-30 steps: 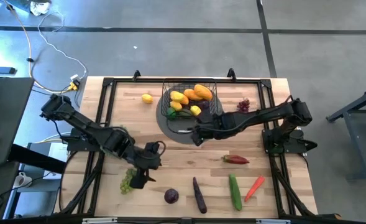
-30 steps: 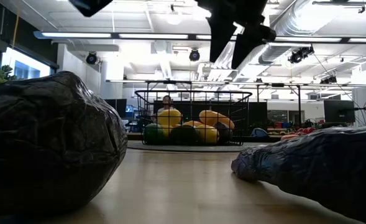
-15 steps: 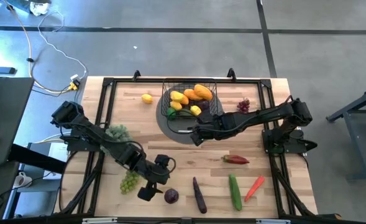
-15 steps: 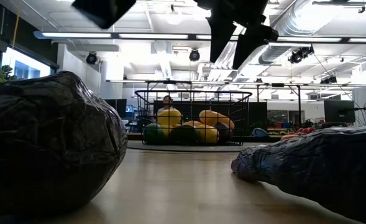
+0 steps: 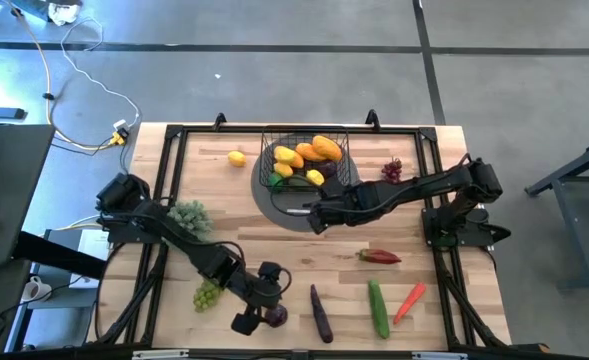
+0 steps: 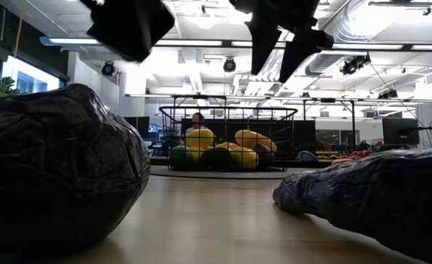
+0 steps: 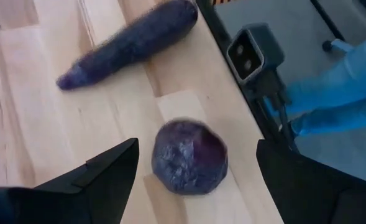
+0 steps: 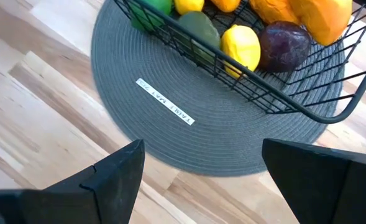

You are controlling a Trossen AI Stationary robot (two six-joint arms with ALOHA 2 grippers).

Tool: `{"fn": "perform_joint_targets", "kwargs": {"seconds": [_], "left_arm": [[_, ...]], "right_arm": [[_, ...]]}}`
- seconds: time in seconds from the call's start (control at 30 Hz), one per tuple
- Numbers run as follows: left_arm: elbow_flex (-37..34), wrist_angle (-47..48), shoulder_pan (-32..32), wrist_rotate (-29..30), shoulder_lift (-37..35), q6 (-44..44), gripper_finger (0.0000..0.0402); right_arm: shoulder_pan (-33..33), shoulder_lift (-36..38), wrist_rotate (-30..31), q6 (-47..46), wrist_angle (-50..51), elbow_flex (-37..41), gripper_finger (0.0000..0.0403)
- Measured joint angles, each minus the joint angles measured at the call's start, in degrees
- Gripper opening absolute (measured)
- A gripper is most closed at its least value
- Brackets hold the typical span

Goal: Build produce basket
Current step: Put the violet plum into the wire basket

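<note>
The black wire basket [image 5: 305, 158] stands on a round grey disc [image 5: 286, 208] at the table's far middle and holds lemons, orange pieces and a dark purple fruit [image 8: 284, 45]. My left gripper [image 5: 253, 317] is open near the table's near edge, above a round dark purple piece [image 7: 190, 157]. Its fingers stand on either side of that piece and clear of it. A purple aubergine [image 5: 320, 313] lies just to the right. My right gripper [image 5: 314, 216] is open and empty over the disc's near part, beside the basket.
Loose on the table are a lemon [image 5: 236, 158], purple grapes [image 5: 393, 169], a red pepper [image 5: 379, 257], a cucumber [image 5: 377, 307], an orange piece [image 5: 409, 302] and a green grape bunch and a grey-green broccoli-like head. A black frame [image 5: 174, 133] edges the table.
My left gripper has gone from beside the green grapes toward the table's near edge and to the right. It now stands over the round purple piece. The arm's move has uncovered the grey-green broccoli-like head.
</note>
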State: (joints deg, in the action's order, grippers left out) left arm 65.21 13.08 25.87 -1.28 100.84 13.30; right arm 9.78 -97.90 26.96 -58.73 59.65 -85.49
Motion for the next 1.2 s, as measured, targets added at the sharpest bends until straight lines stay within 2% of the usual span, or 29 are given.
{"fn": "perform_joint_targets", "kwargs": {"seconds": [0.37, 1.03, 1.2], "left_arm": [[0.02, -4.70, 0.85, 0.25, 3.93, 0.10, 0.0315], [0.00, -5.66, 0.40, 0.33, 11.11, 1.49, 0.0314], [-0.02, -5.33, 0.32, 0.45, 11.15, 1.21, 0.0295]], "right_arm": [[0.02, 0.00, -0.39, -2.85, 1.21, 0.00, 0.0310], [0.02, 0.02, -0.68, -4.27, 1.27, 0.00, 0.0310], [0.04, 0.00, -0.70, -4.22, 1.39, 0.00, 0.0310]]}}
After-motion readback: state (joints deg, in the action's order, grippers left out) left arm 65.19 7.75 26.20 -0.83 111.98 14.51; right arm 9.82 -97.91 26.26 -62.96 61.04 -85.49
